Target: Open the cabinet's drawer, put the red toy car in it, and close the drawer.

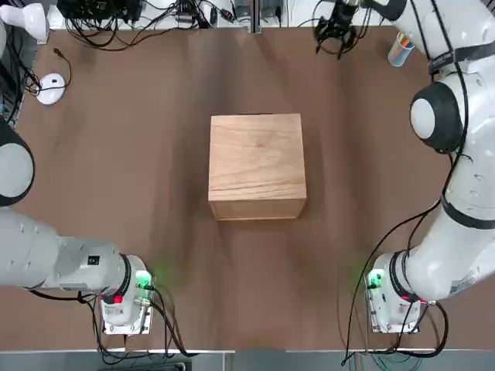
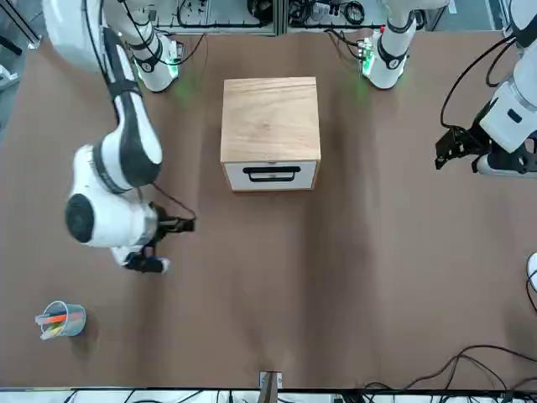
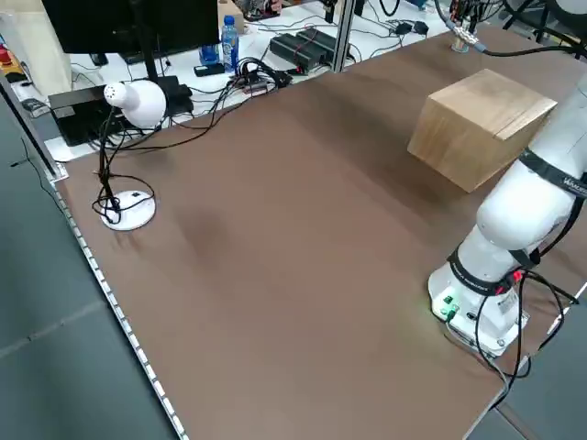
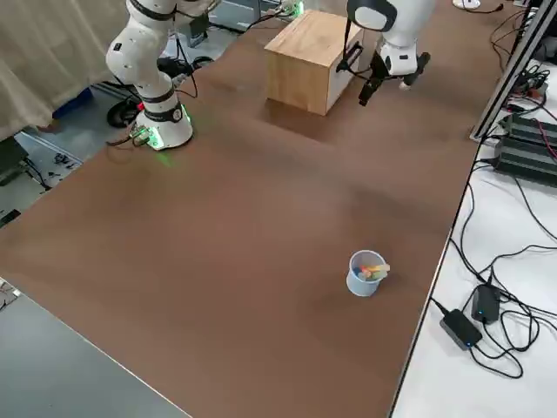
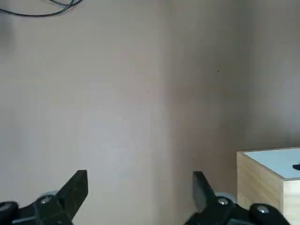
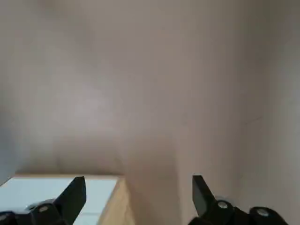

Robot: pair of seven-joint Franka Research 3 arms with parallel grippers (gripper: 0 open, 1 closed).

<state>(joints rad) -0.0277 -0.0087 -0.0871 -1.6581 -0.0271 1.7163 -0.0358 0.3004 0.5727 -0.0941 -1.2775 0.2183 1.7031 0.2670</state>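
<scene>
Right gripper point(image 6: 138, 183) comes first, its 2 fingers spread wide and empty. A corner of the cabinet point(image 1: 257, 162) lies just beside these jaws, not between them. The drawer point(image 2: 307, 175) is fully pushed in, and its dark handle point(image 2: 270, 170) is off to the side of the jaws. The left gripper point(image 2: 444, 152) hangs parked, well apart, also released with nothing in it.

I judge the drawer stiff, light wood that slides easily; hold it by the handle only, since the cabinet may shift. The red toy car shows in no view, so I cannot tell where it is. Being small and glossy, it probably slips — grip it across the sides.

Count: 1 cabinet, 1 drawer, 1 handle, 0 cars visible.
</scene>
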